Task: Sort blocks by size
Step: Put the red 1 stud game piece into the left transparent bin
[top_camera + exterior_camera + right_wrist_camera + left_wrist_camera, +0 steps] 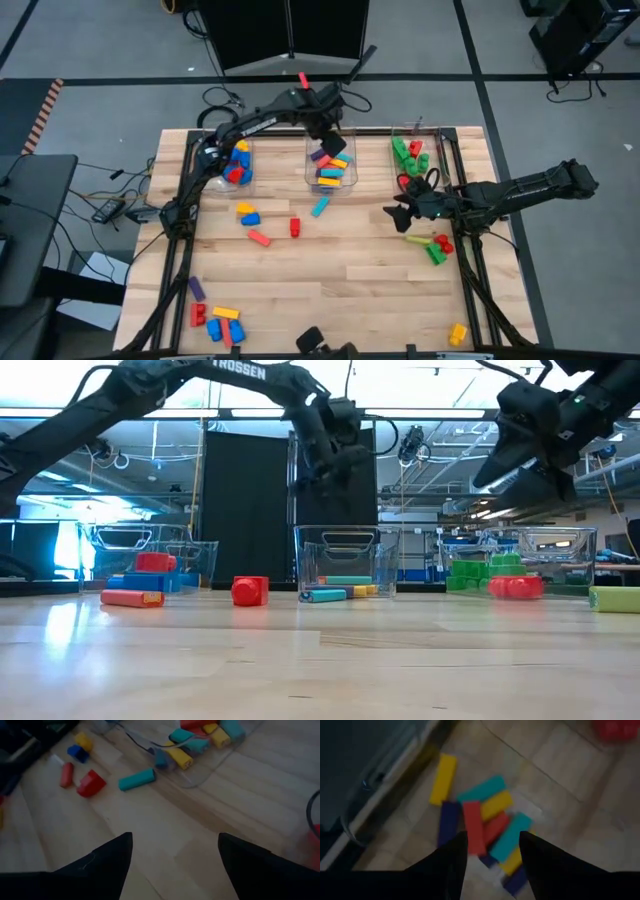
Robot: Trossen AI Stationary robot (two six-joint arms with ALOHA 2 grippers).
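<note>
- Left jaws [490,852] are parted with nothing between them, poised over the middle bin [331,165]; I see both dark fingers [452,862] framing the pile below.
- Right jaws [172,855] are spread wide and empty, hanging above bare desk [350,280] near the right side, beside the right bin [415,160].
- The left wrist view looks down on long blocks [482,822] in the middle bin: yellow, cyan, red, dark blue, overlapping. The lowest ones are cut off by the fingers, so I can't count them.
- The high view shows the same pile partly covered by the left gripper; the low view shows cyan, yellow, red and dark blue pieces through the clear wall.
- The left bin [237,160] holds red, blue and yellow pieces; the arm crosses it from above, so its contents are half hidden.
- The right bin holds green blocks [406,153] plus something red. Shapes are hard to make out.
- Loose on the desk: a cyan long block [320,207] just in front of the middle bin, a red chunky block [295,228], a pink-red long one [259,238], a yellow and blue pair [247,213].
- The right wrist view shows that cyan block [137,779] and the red chunky one [90,783] clearly; the low view puts the red one beside the middle bin.
- A near-left cluster [215,320] and a yellow piece [458,333] at near right show only in the high view.
- Green, red and yellow pieces [435,246] sit just in front of the right arm, uncovered.
</note>
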